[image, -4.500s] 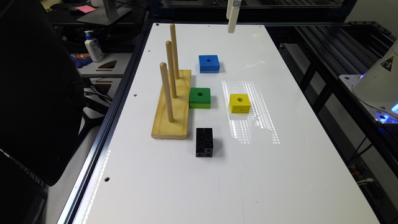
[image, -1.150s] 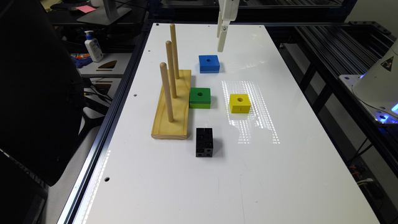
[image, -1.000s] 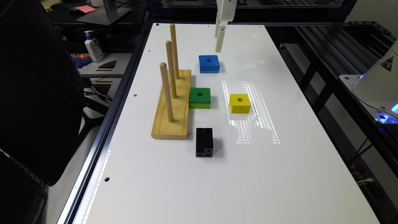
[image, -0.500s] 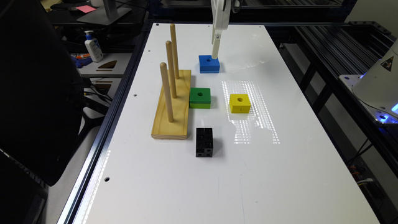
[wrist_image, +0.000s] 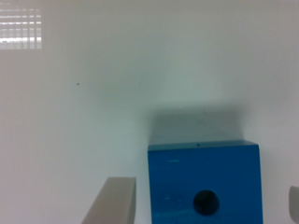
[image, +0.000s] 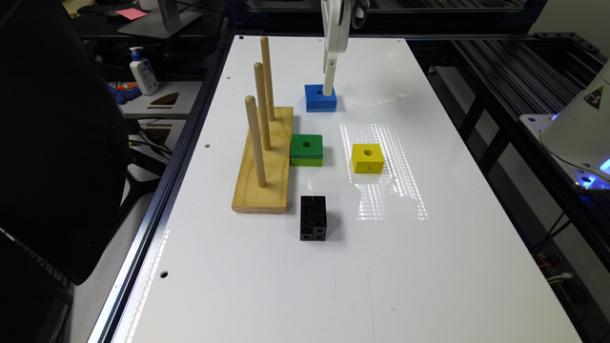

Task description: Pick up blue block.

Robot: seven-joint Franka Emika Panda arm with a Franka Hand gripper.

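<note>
The blue block is seen on the desk, upper centre of the exterior view, straddled by the open, empty hand. Centring is advised before closing.

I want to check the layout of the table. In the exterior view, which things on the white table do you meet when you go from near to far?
Black block → yellow block → green block → blue block, with the gripper at it.
</note>
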